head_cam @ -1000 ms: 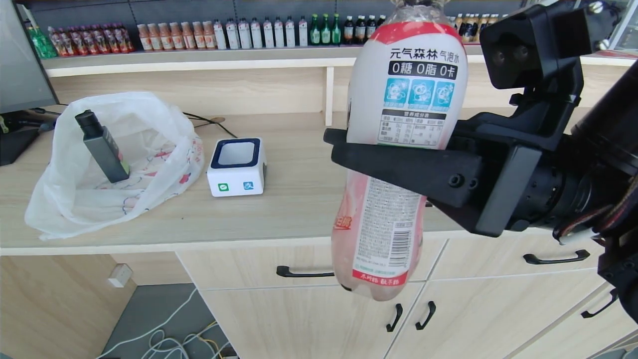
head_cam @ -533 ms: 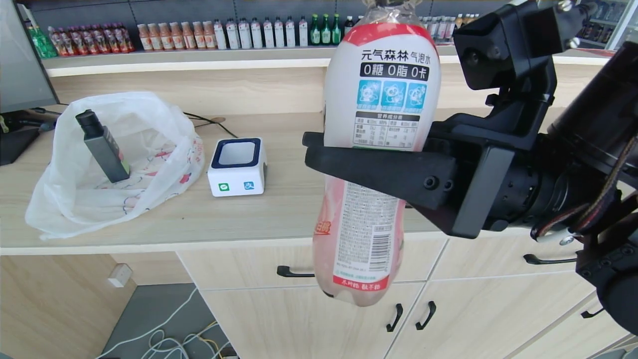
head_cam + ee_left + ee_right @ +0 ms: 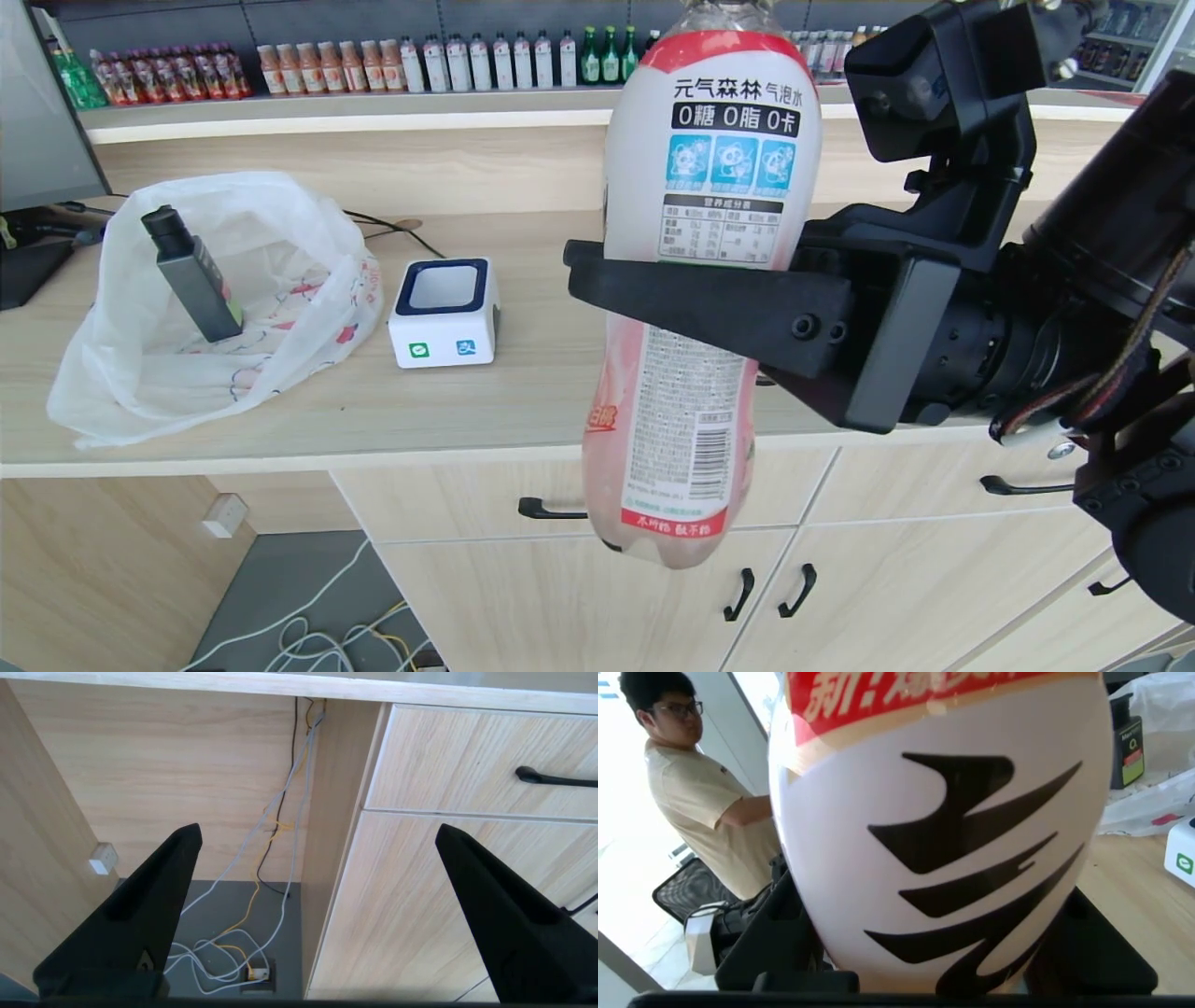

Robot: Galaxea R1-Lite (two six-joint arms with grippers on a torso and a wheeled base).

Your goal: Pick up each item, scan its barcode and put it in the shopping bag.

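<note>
Supporting tabletop (image 3: pixel 541 392): pale wood; carries the bag and the scanner, both on the robot's left half
Shopping bag (image 3: pixel 121 373): white plastic, slumped open on the tabletop, just beside the scanner on its left
Right claw (image 3: pixel 607 280): clamped around the bottle's waist, one black finger across the front of the label; held high and close to the head camera
Left claw (image 3: pixel 318 831): fingers spread wide, nothing between them; hangs low, facing the cabinet fronts (image 3: pixel 448 765) below the tabletop edge
Bottle (image 3: pixel 714 168): pink drink, near upright, base tipped slightly left; in the air, well to the right of the scanner, touching nothing but the claw
Scanner (image 3: pixel 443 313): small white cube, dark-rimmed window facing up
Grey item (image 3: pixel 191 275): dark boxy pack standing tilted inside the bag, so judged already done
Barcode (image 3: pixel 714 462): low on the bottle's label, facing the head camera, not the scanner window
Change over the last second: bottle and right claw shifted left toward the scanner; bag, scanner and grey item unmoved
Meaning: judged mid-carry to the scan step; barcode likely needs turning down over the window, bagging not yet begun
</note>
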